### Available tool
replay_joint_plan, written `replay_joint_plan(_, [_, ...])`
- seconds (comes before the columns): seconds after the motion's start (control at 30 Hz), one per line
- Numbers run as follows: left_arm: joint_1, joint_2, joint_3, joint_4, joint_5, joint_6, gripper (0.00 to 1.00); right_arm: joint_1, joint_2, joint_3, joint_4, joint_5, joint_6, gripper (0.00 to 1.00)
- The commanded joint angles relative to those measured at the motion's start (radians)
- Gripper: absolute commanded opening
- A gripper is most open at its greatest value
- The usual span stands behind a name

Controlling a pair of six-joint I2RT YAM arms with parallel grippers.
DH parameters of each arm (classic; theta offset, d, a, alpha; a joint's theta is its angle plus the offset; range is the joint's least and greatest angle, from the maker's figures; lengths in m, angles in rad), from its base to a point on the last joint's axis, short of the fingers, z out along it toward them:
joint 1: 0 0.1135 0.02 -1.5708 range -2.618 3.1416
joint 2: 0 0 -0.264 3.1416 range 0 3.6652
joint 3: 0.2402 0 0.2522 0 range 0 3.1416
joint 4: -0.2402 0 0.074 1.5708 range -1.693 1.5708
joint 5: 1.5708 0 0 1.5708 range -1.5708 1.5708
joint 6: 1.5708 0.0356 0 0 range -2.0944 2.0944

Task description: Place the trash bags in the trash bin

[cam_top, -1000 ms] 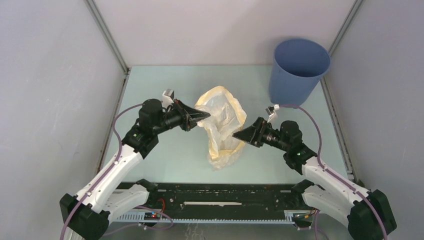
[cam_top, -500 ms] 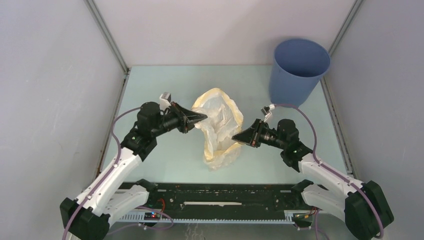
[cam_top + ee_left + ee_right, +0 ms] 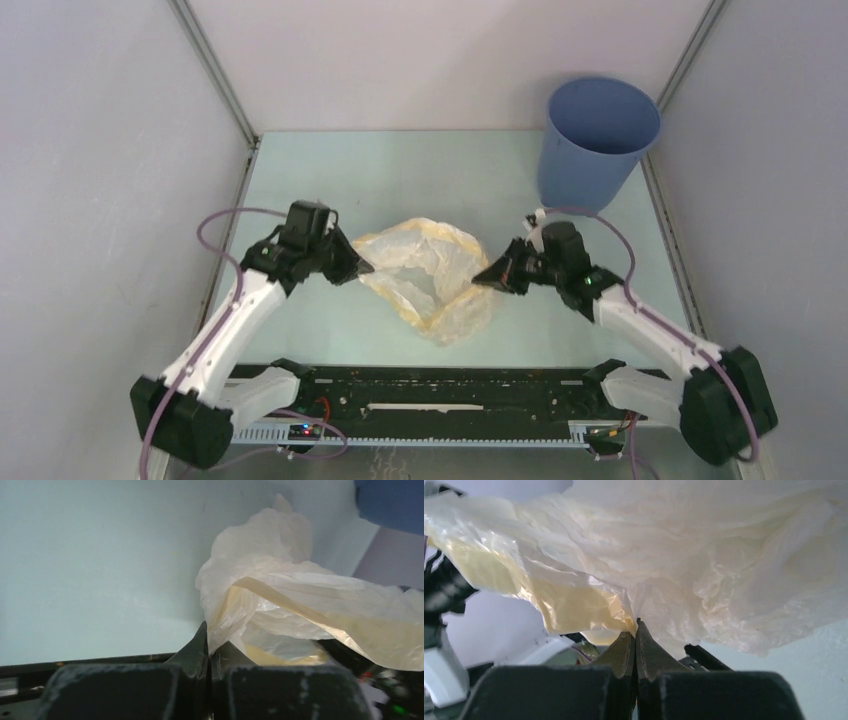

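The trash bag (image 3: 425, 272) is a crinkly, pale yellowish plastic sheet, stretched out between my two grippers over the middle of the table. My left gripper (image 3: 366, 268) is shut on its left edge; in the left wrist view the film of the bag (image 3: 280, 595) runs into the closed tips of that gripper (image 3: 210, 647). My right gripper (image 3: 479, 280) is shut on the right edge. The right wrist view shows the bag (image 3: 684, 555) hanging above this gripper (image 3: 637, 630), pinched between its tips. The blue trash bin (image 3: 597, 140) stands upright at the far right corner, apart from both grippers.
Grey walls with metal corner posts (image 3: 215, 70) enclose the pale green table (image 3: 400, 170) on three sides. A black rail (image 3: 430, 395) runs along the near edge between the arm bases. The bin's blue side (image 3: 390, 502) shows in the left wrist view's top right corner.
My right gripper has shut on the bag's right edge. The left arm has swung left and toward the near side, and the bag has been drawn wider and flatter between the two grippers.
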Motion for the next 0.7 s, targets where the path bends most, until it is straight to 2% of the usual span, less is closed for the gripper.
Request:
replay_joint_plan(0.0, [0.028,0.189,0.3,-0.148,-0.139,0.198,0.0,-0.047,0.209,0.428,-0.295,0.085,-0.092,0.0])
replay_joint_plan(0.1, [0.032,0.326,0.649,-0.294,-0.226,0.235,0.0,-0.086,0.386,0.903,-0.645,0.138,-0.21,0.0])
replay_joint_plan(0.17, [0.031,0.343,0.901,-0.342,-0.274,0.233,0.0,-0.071,0.426,1.256,-0.815,0.254,-0.293,0.0])
replay_joint_plan(0.23, [0.015,0.302,1.08,-0.309,-0.33,0.236,0.0,-0.031,0.395,1.494,-0.825,0.301,-0.362,0.0])
replay_joint_plan(0.27, [0.001,0.263,1.119,-0.243,-0.359,0.255,0.0,-0.013,0.359,1.542,-0.775,0.29,-0.392,0.0])
replay_joint_plan(0.33, [-0.024,0.159,1.069,-0.102,-0.418,0.304,0.0,0.005,0.276,1.507,-0.613,0.216,-0.444,0.0])
replay_joint_plan(0.43, [-0.022,-0.032,0.74,0.087,-0.474,0.317,0.02,0.018,0.149,1.265,-0.406,0.189,-0.454,0.0])
replay_joint_plan(0.53, [0.016,-0.13,0.391,0.045,-0.428,0.225,0.0,0.011,0.071,0.909,-0.342,0.202,-0.444,0.0])
replay_joint_plan(0.6, [0.026,-0.129,0.141,-0.005,-0.317,0.185,0.0,0.007,0.085,0.673,-0.398,0.173,-0.433,0.0])
replay_joint_plan(0.67, [0.028,-0.117,-0.001,-0.053,-0.212,0.164,0.0,0.032,0.132,0.529,-0.475,0.131,-0.442,0.0])
